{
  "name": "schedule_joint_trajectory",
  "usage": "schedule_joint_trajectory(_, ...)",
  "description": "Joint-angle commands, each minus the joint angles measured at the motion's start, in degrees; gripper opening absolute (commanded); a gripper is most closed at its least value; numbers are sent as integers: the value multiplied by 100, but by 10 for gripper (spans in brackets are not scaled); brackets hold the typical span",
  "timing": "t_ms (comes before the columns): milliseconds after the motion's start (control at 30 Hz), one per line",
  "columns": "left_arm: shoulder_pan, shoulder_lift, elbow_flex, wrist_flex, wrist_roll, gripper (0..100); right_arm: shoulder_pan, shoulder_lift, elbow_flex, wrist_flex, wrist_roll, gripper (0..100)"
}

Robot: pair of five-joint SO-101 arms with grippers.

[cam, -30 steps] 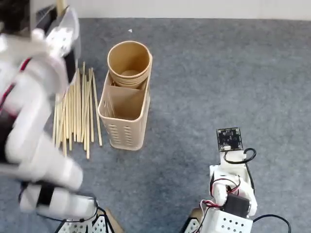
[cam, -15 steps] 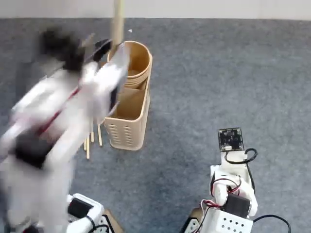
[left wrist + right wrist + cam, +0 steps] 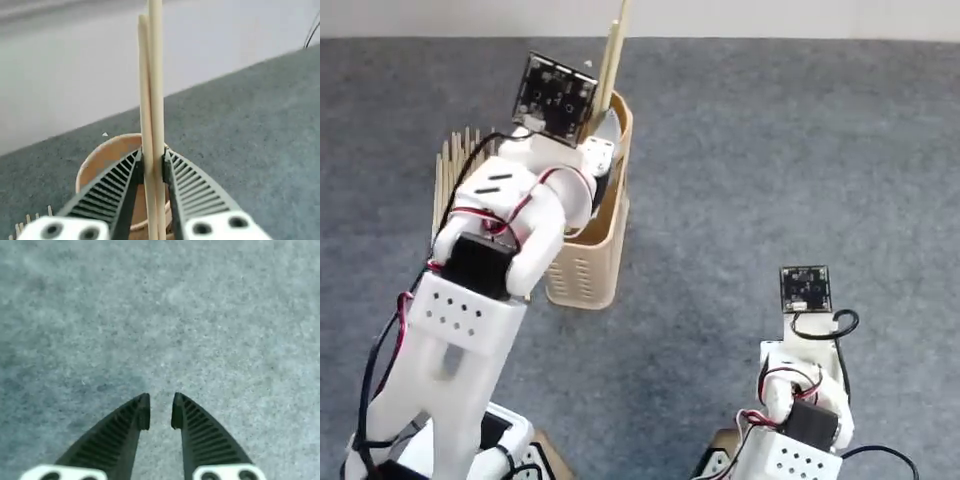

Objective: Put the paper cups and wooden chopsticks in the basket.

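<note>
High view: the left arm reaches over the tall beige perforated plastic basket (image 3: pixel 585 275), with the left gripper (image 3: pixel 152 165) pressed onto 2 pale wooden chopsticks (image 3: pixel 154 75) held upright, their upper ends rising past the basket's far rim. Left wrist view places the round brown paper cup (image 3: pixel 102 157) directly beneath the jaws (apparently seated in the basket's far end). To do this step well, the sticks should probably be guided to free space beside the cup, kept vertical, lowered until their lower ends pass the wall, and only then released; a tilted drop could tip them out. More loose wooden chopsticks (image 3: pixel 450 165) lie just beside the basket. Nearer the arm bases, the right gripper (image 3: pixel 160 412) hangs low over the floor, jaws narrowly parted, pinching nothing. Surface: grey short-pile carpet (image 3: pixel 770 150), bounded at its far edge by a white wall (image 3: pixel 770 15).
</note>
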Motion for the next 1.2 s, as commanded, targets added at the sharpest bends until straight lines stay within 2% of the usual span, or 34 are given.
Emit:
schedule_joint_trajectory(0,-154,-268,286,-149,-44,4,48,-22,901,-22,53,88)
schedule_joint_trajectory(233,-848,-1279,963,-167,-62,10,48,-22,901,-22,53,88)
schedule_joint_trajectory(433,-954,-1938,1376,-141,-62,188,48,-22,901,-22,53,88)
schedule_joint_trajectory(767,-1253,-2615,1349,-132,-35,168,48,-22,901,-22,53,88)
schedule_joint_trajectory(867,-1675,-2809,875,413,-9,168,48,-22,901,-22,53,88)
schedule_joint_trajectory(1000,-2290,-2545,-136,1310,448,168,48,-22,901,-22,53,88)
schedule_joint_trajectory(1167,-3240,-875,-1270,2400,475,168,48,-22,901,-22,53,88)
